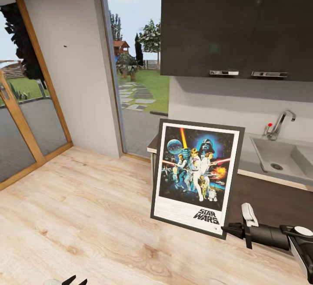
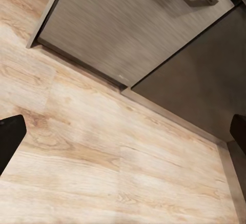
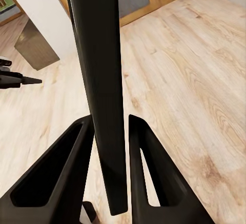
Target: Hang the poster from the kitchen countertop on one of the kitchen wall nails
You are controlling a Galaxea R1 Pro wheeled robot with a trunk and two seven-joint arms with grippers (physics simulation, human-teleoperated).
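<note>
The right gripper [image 3: 110, 147] is clamped on the poster [image 1: 196, 174] at its lower right corner, holding it upright and slightly tilted beside the countertop [image 1: 256, 163]. Left gripper [image 2: 123, 134] hangs over the wooden floor [image 2: 102, 167], jaws spread. A nail [image 1: 65, 46] dots the wall.

Right gripper [image 3: 110, 147] clamped on poster [image 1: 196, 176] edge, left gripper [image 2: 123, 131] spread wide

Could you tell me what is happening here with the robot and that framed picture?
The right gripper is shut on the bottom right edge of the poster, holding it upright in front of the kitchen countertop. A wall nail shows on the pale wall beside the glass door. The left gripper is open over the wooden floor, holding nothing.
</note>
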